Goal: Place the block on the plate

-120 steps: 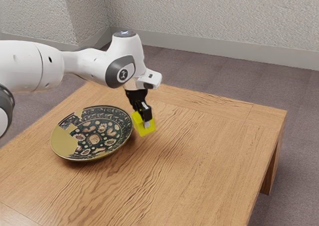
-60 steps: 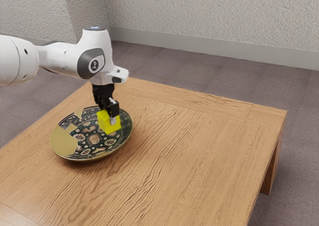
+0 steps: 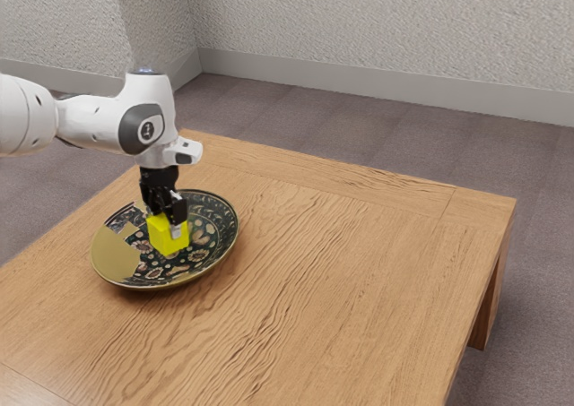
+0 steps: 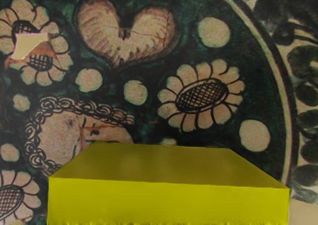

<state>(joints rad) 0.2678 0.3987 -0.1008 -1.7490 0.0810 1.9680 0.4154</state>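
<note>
Over the floral-patterned plate (image 3: 115,255) on the wooden table (image 3: 359,280), we have the yellow block (image 3: 163,237) gripped between the jaws of our black gripper (image 3: 170,228); whether the block touches the plate, we cannot tell.

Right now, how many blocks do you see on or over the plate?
1. The yellow block is held in the end effector, within the plate's rim; can't tell if it touches down. Another small one could be hidden behind it.
</note>
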